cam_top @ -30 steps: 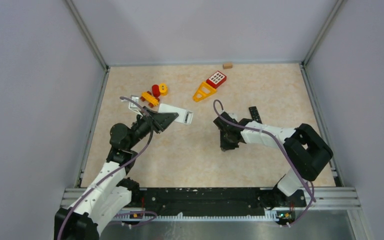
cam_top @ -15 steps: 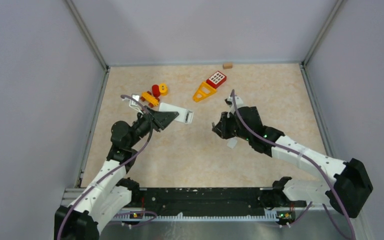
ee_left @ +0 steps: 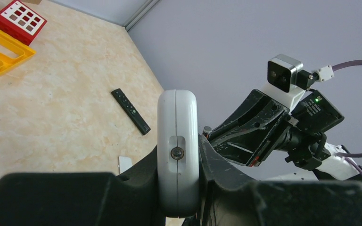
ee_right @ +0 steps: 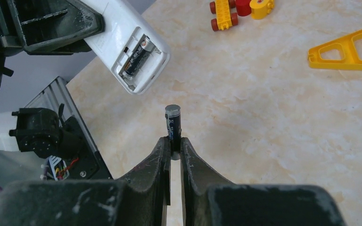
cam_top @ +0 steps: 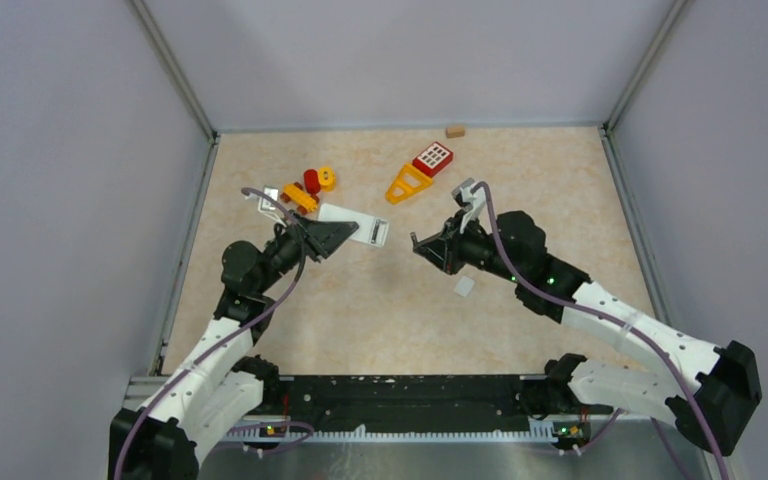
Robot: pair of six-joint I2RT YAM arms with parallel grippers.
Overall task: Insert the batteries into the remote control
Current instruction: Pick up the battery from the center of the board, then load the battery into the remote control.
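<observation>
above table [cam_top: 380, 320] centre | right tool [ee_right: 172, 142] pinches battery [ee_right: 172, 117], lower end hidden | left tool [ee_left: 178, 157] clamps remote [ee_left: 177, 113], bay [ee_right: 139, 54] seemingly half filled

Left arm [cam_top: 215, 340] reaches in from the near-left corner, left gripper [cam_top: 338, 235] clamped on the remote [cam_top: 370, 232]. Right arm [cam_top: 620, 320] stretches in from the near-right corner, right gripper [ee_right: 172, 143] pinching a battery [ee_right: 172, 121], tips pretty much facing each other.

Beige marbled worktop [cam_top: 380, 310]. At the far edge, a small tan wooden block [cam_top: 455, 130]. Nearer, a red gridded plastic block [cam_top: 433, 158] just beside a yellow triangular plastic frame [cam_top: 407, 184]. Far left, clustered: orange wheeled toy brick [cam_top: 300, 199], red plastic cylinder [cam_top: 312, 181], yellow round plastic piece [cam_top: 327, 179]. Mid-worktop, a small white square tile [cam_top: 464, 286] and a slim black remote control [ee_left: 131, 111], lying flat.
</observation>
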